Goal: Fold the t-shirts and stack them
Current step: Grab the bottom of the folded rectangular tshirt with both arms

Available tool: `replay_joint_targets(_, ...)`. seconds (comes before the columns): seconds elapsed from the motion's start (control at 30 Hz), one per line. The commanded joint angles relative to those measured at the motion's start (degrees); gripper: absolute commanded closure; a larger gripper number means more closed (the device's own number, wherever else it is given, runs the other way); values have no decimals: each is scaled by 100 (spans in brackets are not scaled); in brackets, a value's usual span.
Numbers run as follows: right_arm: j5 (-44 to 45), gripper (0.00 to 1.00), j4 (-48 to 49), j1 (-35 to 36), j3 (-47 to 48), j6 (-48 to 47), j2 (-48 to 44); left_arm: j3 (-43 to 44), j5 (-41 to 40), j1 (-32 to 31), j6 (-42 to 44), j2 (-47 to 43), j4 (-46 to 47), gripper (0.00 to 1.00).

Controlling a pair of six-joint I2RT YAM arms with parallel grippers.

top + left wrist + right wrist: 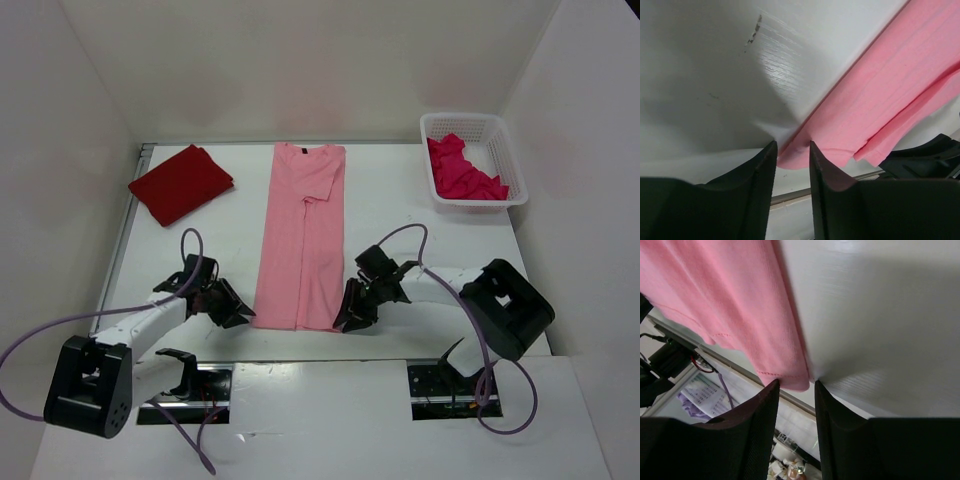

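Note:
The light pink t-shirt (pixel 300 235) lies folded into a long strip down the middle of the table, neck at the far end. My left gripper (pixel 232 308) is at its near left corner. In the left wrist view the jaws (pixel 791 150) are open with that hem corner (pixel 800 155) between the tips. My right gripper (pixel 352 310) is at the near right corner, open, with the hem corner (pixel 795 380) between its tips (pixel 796 386). The dark red t-shirt (pixel 180 183) lies folded at the back left. The crimson-magenta t-shirt (pixel 462 172) is bunched in the basket.
The white mesh basket (pixel 478 203) stands at the back right corner. White walls close in the table (pixel 400 210) on the left, back and right. The table's near edge runs just behind both grippers, and cables loop off both arms.

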Motion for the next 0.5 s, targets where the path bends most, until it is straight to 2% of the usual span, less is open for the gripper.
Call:
replay_joint_targets(0.0,160,61,220,92,-82,2,207,-46,83,-11,265,200,137,62)
replay_joint_targets(0.2,266,73,220,92,41,2,207,24,277,-11,451,464,250,70)
replay_joint_targets(0.23,266,75,220,92,41,2,207,24,329,-63,451,465,251,79)
replay_joint_targets(0.37,327,84,71,92,41,2,6,94,391,-186,564,465,190,96)
replay_joint_targets(0.47,380,92,-227,92,-90,-60,-195,260,514,-414,565,378,-125,100)
